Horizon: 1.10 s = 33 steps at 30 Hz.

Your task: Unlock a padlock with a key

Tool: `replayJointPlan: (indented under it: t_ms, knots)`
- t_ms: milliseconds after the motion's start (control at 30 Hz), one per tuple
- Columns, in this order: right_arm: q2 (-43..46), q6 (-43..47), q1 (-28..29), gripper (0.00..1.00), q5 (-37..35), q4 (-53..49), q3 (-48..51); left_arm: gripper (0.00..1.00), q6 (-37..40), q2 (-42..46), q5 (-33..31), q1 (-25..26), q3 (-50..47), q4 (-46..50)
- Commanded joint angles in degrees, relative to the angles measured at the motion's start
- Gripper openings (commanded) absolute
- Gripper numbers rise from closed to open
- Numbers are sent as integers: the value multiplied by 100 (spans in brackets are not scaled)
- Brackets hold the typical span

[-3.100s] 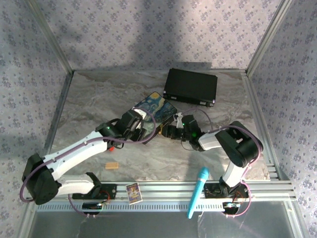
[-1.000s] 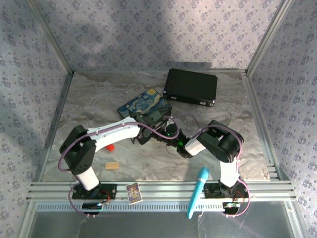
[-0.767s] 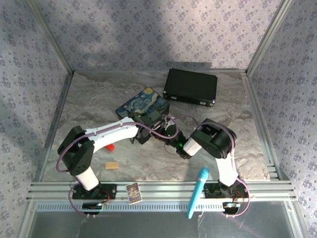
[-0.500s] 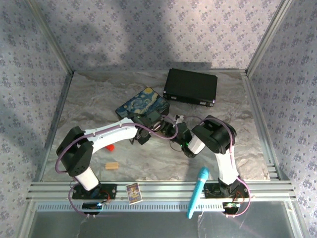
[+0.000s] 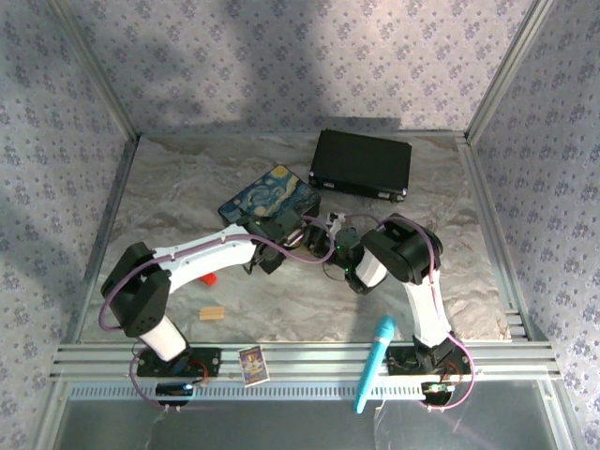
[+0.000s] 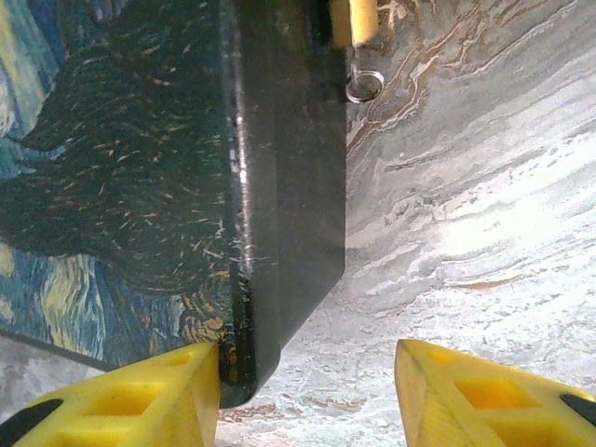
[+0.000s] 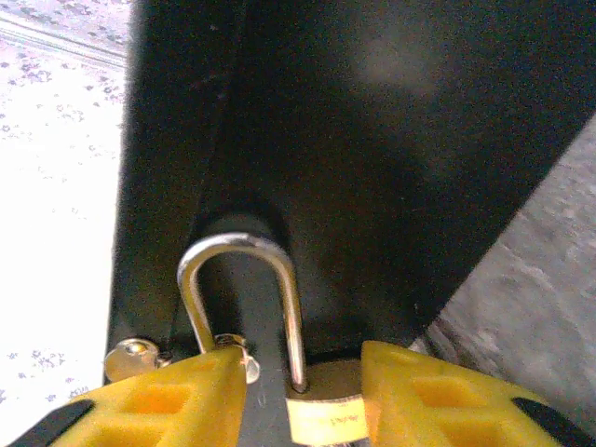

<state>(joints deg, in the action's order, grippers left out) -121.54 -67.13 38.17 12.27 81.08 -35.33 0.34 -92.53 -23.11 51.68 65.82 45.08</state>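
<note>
Drawn inward, the right end effector is opening by the padlock; the left end effector is gaping.

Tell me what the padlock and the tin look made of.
The padlock body looks like brass: yellow-gold, dull sheen. Its shackle looks like polished steel: silver, bright glints. The tin is probably painted metal: glossy dark side, fine scratches catching light.

Padlock: brass-gold body, silver shackle. Tin: painted blue-and-yellow swirls. Table: grey marbled veining. Case: plain black.
</note>
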Motion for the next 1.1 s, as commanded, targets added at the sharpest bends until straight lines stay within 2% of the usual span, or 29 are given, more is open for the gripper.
replayJointPlan:
  t_ms: [0, 67, 267, 433, 500, 567, 633, 733, 833, 1000, 1067]
  knots:
    - [-268, 703, 126, 46, 153, -1182, 58, 51, -115, 13, 845, -31, -86, 202]
    - [-252, 837, 149, 48, 11, -1239, 155, 51, -117, 65, 939, -74, -38, 182]
    - [-606, 979, 155, 44, 613, -882, -130, 51, -274, 129, 1153, -287, 112, 80]
    - [-550, 1269, 168, 32, 1065, -629, -149, 51, -459, 372, 1340, -603, 84, -34]
    - [-439, 1413, 185, 29, 956, -891, -150, 51, -448, 449, 1338, -645, 104, -40]
    - [-296, 1501, 221, 29, 514, -1355, -110, 51, -473, 505, 1262, -643, 172, 10]
    - [-122, 1493, 223, 30, 84, -2088, -104, 51, -572, 603, 1134, -661, 272, 27]
    - [84, 1563, 199, 34, -260, -2651, -91, 52, -798, 806, 944, -775, 412, 31]
    - [371, 1792, 255, 37, -537, -3320, -171, 54, -1005, 1061, 997, -1055, 416, -135]
    - [608, 2684, 579, 48, -623, -4339, -597, 63, -1091, 1073, 1088, -1661, 517, -213]
    - [655, 2843, 624, 54, -648, -4615, -611, 73, -1129, 913, 972, -1919, 730, -156]
